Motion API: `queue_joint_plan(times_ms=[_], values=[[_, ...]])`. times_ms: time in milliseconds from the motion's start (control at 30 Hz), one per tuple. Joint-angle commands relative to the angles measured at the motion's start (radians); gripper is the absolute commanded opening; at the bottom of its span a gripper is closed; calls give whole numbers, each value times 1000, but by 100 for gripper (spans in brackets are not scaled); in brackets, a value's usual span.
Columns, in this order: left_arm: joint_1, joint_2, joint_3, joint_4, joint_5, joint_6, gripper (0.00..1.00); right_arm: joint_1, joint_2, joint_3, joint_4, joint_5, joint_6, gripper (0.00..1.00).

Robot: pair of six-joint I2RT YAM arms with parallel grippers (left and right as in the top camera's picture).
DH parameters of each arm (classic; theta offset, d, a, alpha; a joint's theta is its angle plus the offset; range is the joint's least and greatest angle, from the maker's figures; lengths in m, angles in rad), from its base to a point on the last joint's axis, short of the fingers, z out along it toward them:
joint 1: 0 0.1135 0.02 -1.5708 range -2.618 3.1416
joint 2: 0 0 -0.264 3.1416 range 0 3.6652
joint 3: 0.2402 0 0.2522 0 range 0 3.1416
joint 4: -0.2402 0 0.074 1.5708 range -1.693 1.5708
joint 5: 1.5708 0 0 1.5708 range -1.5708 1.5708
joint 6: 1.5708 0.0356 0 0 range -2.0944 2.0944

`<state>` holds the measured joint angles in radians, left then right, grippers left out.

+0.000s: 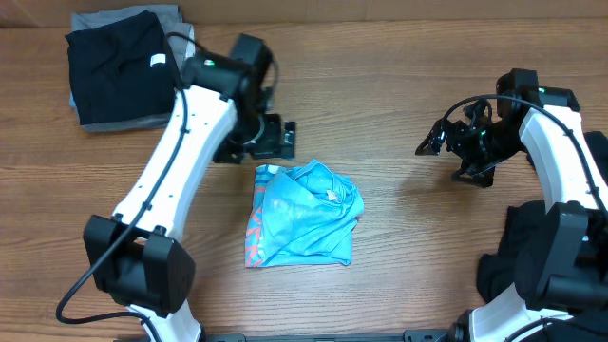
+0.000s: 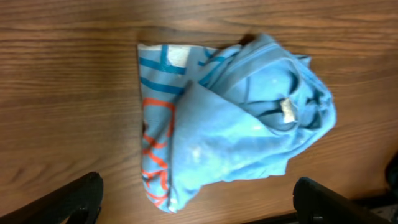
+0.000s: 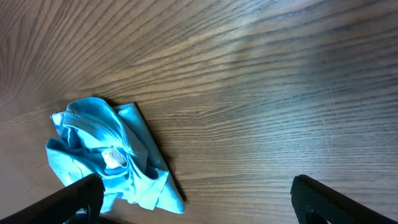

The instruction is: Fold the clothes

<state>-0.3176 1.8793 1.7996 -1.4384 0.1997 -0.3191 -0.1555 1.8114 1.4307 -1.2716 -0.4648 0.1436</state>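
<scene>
Wood-grain table [image 1: 408,275] carries our lumpy, loosely bundled light-blue fabric T-shirt [image 1: 304,214] with coral lettering. Our left gripper [image 1: 275,141] hangs just beyond the shirt's far-left corner, released and empty. Our right gripper [image 1: 429,142] sits well to the shirt's right, likewise released. We judge the bunched collar layers may spring apart unaided, and a shallow pinch could drag the whole bundle. A black-and-grey fabric stack [image 1: 119,66] lies far left of the shirt.

A light-blue T-shirt [image 1: 304,214] is lying folded on the table [image 1: 399,95].
Its rumpled bundle is showing coral lettering along the left edge; a folded black garment [image 1: 119,65] is resting on a grey garment [image 1: 180,19], well apart at far left.
</scene>
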Motion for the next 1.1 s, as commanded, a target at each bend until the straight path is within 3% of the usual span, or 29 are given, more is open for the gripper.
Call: queue_joint_plan(times_ms=[0,267,500,733,900,1067], values=[[30,-3,-117,45,169,159,99,1,-5,25,7,-8,-18,100],[-5,-3,-344,237,344,225,95,1,-5,24,6,-8,-18,100],[-16,-3,-411,288,214,177,96,1,-5,24,5,-8,-18,100],[-16,-3,-411,294,182,177,96,1,-5,24,5,-8,-18,100],[1,-3,-409,305,53,135,99,1,-5,24,7,-8,-18,100],[24,-3,-410,322,117,166,96,1,-5,24,10,-8,-18,100]])
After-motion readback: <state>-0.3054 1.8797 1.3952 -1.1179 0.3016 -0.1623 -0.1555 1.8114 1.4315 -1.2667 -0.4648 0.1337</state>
